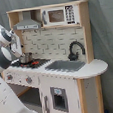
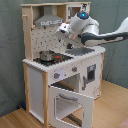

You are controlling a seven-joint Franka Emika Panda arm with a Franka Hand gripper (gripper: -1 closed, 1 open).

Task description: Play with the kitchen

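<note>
Jaws: the jaws (image 2: 64,31) hung over the hob end of the kitchen (image 1: 69,71); whether spread or pressed together could not be told in either exterior view.
Kitchen: it stood on the floor against a grey backdrop, with hood (image 2: 48,21) and microwave (image 1: 56,15) above, and tap (image 1: 75,49) behind the sink (image 1: 65,66).
Pot: a small metal pot (image 2: 46,55) sat on the red-ringed hob (image 1: 30,63), below and to the second exterior view's left of the jaws.
Oven door: the oven door (image 2: 70,102) hung open toward the front.
Step in hand: probably reaching for the pot.
Doing it well: descend straight, stay clear of the hood, grip the rim squarely so the light pot does not skid.
</note>
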